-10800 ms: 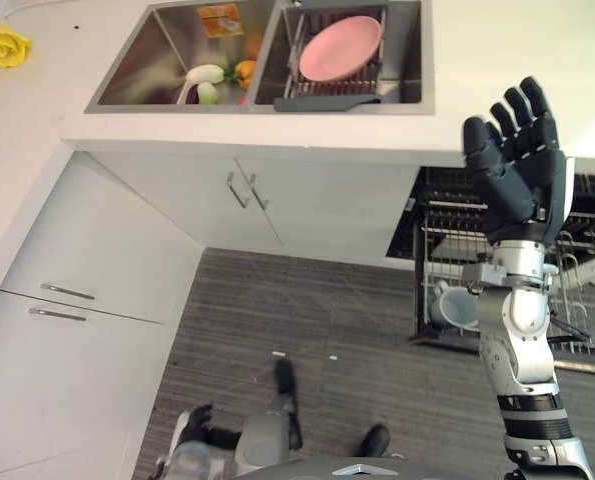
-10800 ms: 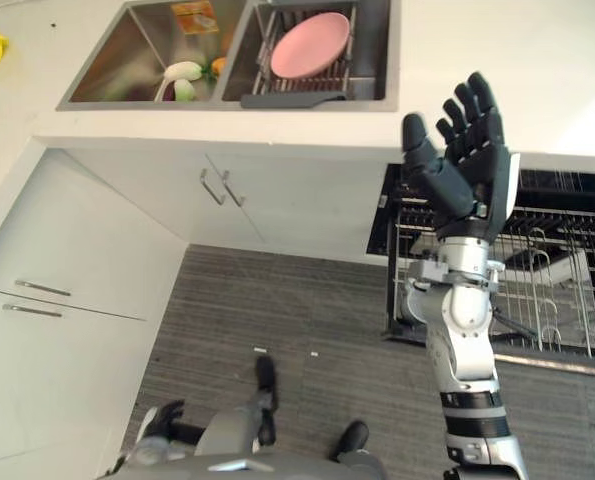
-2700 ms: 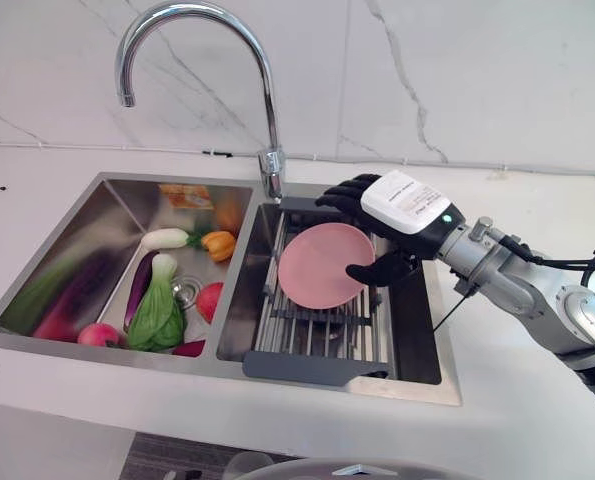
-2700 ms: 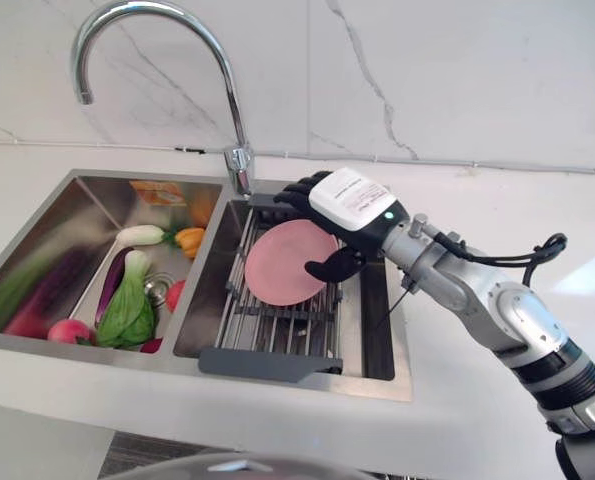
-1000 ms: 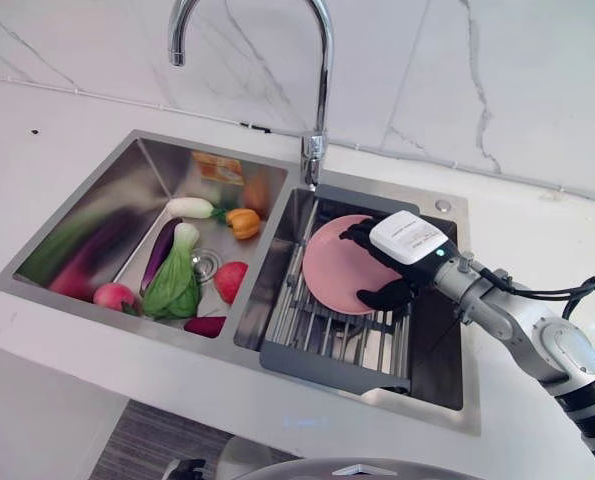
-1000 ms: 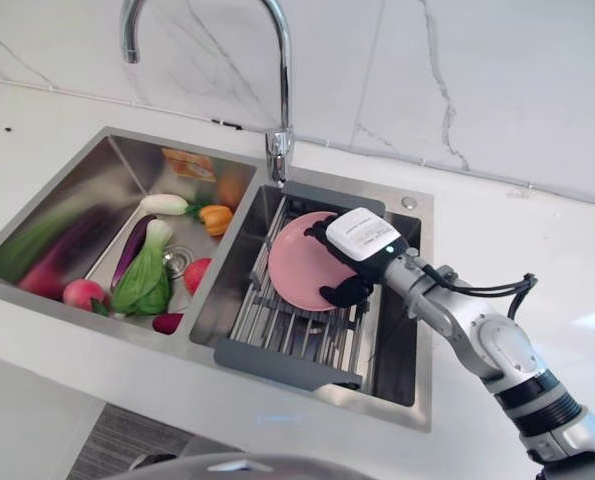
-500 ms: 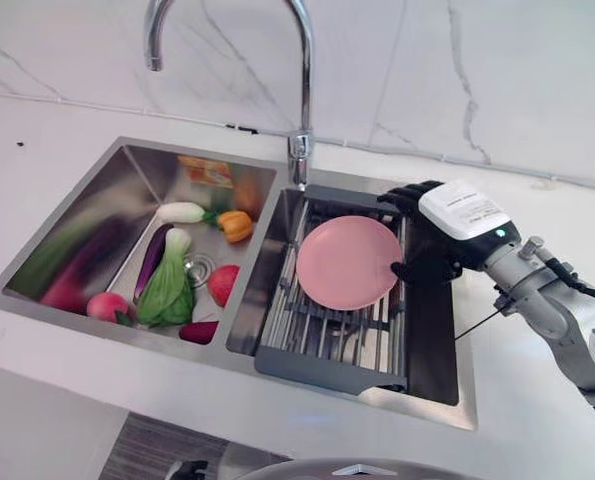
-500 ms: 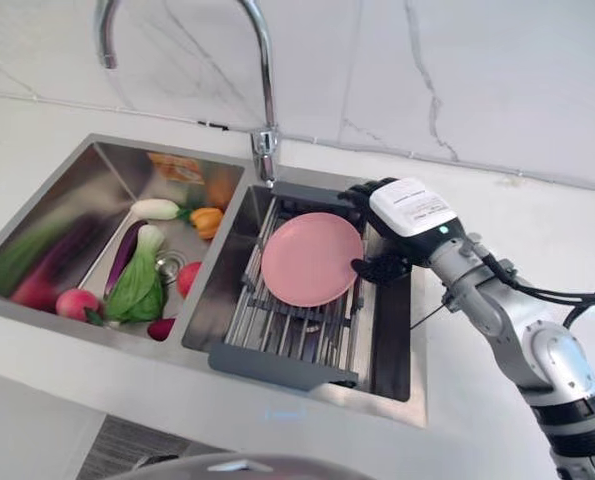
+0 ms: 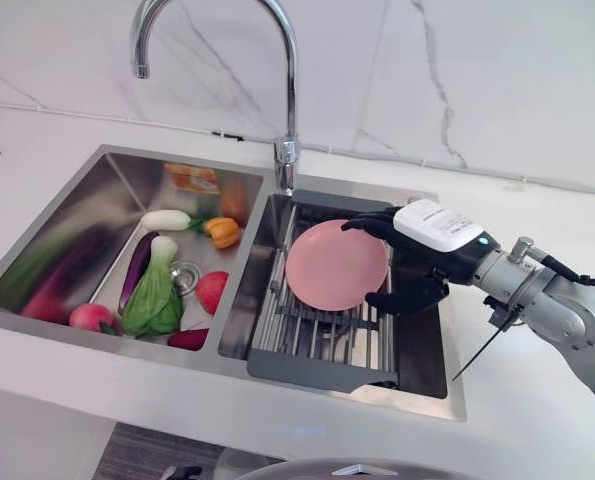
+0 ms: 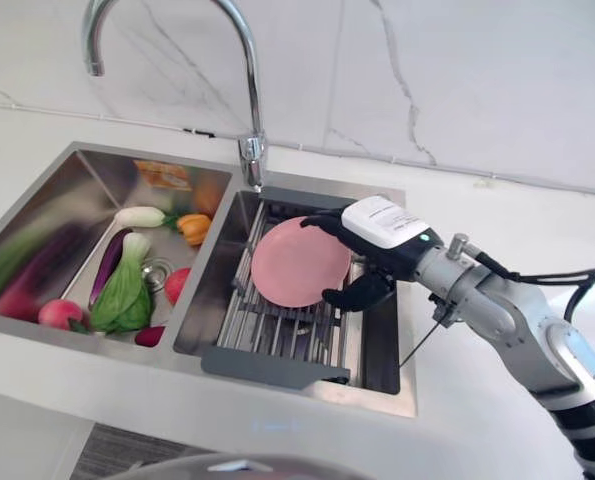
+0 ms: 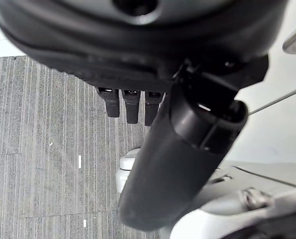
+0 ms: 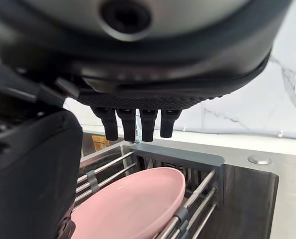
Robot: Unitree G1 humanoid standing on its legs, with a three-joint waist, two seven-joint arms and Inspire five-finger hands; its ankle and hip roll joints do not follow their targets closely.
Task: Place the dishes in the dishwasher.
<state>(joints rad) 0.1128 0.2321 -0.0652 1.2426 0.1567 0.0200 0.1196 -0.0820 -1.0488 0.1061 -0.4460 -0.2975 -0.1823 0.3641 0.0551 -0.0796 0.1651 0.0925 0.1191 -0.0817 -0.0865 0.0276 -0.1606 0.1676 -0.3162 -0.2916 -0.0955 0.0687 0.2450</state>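
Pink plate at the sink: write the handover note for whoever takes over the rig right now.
Right hand: open, fingers above and thumb below the right edge of the pink plate; no grip closed yet.
Left hand: idle, hanging low over the floor, fingers straight, holding nothing.
The plate leans in the drying rack in the right basin of the sink. Toy vegetables lie in the left basin.
Done: the reach to the plate.
Left: close on the plate, lift it out, carry it to the dishwasher and set it in.
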